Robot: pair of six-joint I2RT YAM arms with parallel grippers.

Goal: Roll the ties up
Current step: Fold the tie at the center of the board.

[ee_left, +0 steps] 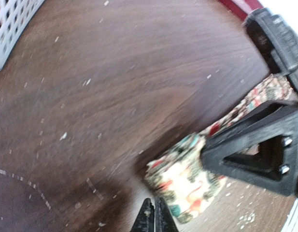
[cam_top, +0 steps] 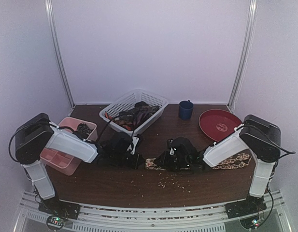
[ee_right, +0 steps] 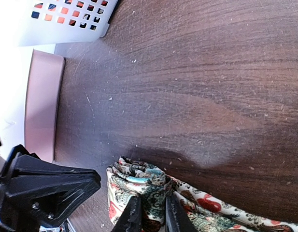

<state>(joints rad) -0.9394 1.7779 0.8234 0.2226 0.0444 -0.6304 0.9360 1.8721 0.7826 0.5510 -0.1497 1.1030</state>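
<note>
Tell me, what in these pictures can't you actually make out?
- Top view: patterned tie, its middle hidden under the right gripper.
- Top view: ties in the white basket, too small and tangled to count.
- Top view: pink tray, mostly covered by the left arm.
- Right wrist view: tie's length, cut off by the bottom edge.

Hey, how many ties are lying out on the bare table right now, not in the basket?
1. The patterned tie lies across the front of the table. More ties are heaped in the white basket, too tangled to count; some may be hidden.
</note>
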